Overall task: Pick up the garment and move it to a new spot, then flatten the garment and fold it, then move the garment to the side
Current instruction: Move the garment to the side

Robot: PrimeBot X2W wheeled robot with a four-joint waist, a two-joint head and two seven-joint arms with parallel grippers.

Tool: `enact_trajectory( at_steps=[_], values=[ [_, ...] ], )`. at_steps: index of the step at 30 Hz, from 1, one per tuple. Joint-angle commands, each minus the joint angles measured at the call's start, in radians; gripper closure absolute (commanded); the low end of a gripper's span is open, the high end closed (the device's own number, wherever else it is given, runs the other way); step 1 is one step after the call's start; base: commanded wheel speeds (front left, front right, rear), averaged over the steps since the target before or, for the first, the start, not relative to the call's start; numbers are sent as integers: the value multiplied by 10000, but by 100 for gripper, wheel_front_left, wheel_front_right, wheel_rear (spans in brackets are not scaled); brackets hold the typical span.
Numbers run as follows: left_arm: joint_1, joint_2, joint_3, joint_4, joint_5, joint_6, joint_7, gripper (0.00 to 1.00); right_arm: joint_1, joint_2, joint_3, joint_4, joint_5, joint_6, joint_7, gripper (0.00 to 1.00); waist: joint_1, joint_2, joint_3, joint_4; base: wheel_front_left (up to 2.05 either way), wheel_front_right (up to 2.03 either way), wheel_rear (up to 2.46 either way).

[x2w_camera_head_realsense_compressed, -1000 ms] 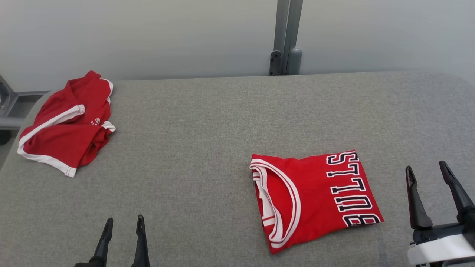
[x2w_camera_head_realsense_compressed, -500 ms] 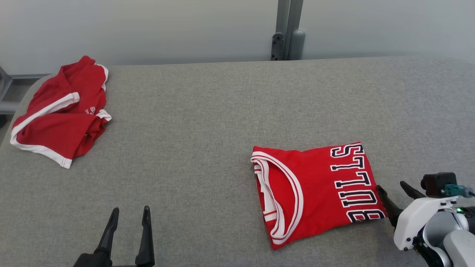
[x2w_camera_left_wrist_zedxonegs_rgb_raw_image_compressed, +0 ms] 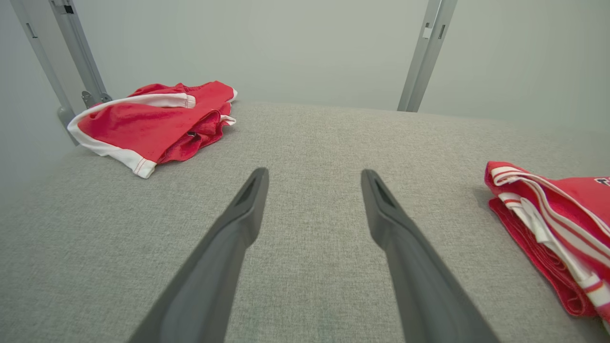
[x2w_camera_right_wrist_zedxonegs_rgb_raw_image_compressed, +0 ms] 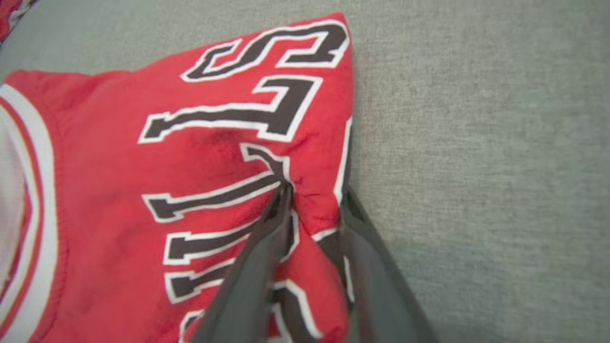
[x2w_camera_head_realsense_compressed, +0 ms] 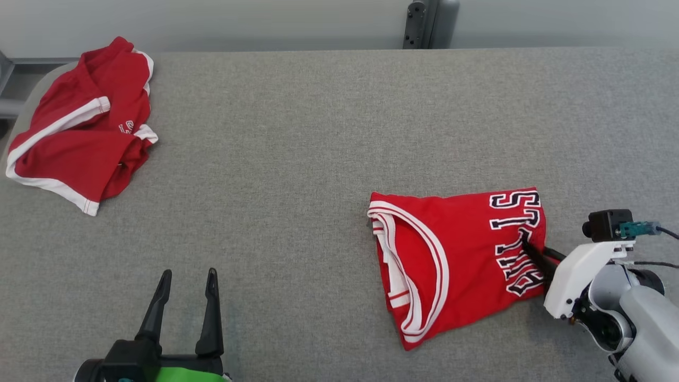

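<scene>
On table (x2w_camera_head_realsense_compressed: 318, 132) | right end effector (x2w_camera_right_wrist_zedxonegs_rgb_raw_image_compressed: 314, 193) pinching jersey (x2w_camera_head_realsense_compressed: 456, 254) edge | left end effector (x2w_camera_head_realsense_compressed: 189, 272) spread, empty

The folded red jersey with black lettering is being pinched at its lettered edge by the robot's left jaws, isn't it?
No, it is the right jaws. The right wrist view shows them pinching the lettered edge of the folded red jersey; the left jaws stand open, away from it.
</scene>
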Motion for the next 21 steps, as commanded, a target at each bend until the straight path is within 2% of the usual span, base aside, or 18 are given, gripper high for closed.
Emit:
enact_trajectory(
  at_steps=[1,6,11,15,21],
  values=[
    [-196,19,13,-72,-38,44,-1,0,-228,-159,150,-118,297,-6,12,100,0,0,343,-255,0,0,0],
    [-499,19,65,-258,169,-86,0,0,-1181,-1126,222,-413,1006,-10,-141,100,0,0,1142,-1086,0,0,0],
    [-1234,19,111,-437,579,-345,-1,0,-2442,-2341,-241,24,645,-9,-731,100,0,0,2312,-1763,0,0,0],
    [-1929,104,-104,-479,958,-539,0,0,-3501,-2825,-926,951,218,-7,-1340,100,0,0,3205,-1929,0,0,0],
    [-2443,165,-402,-598,1101,-651,-1,0,-4568,-3493,-1638,2433,-459,-9,-1275,100,0,0,3954,-1770,0,0,0]
  ],
)
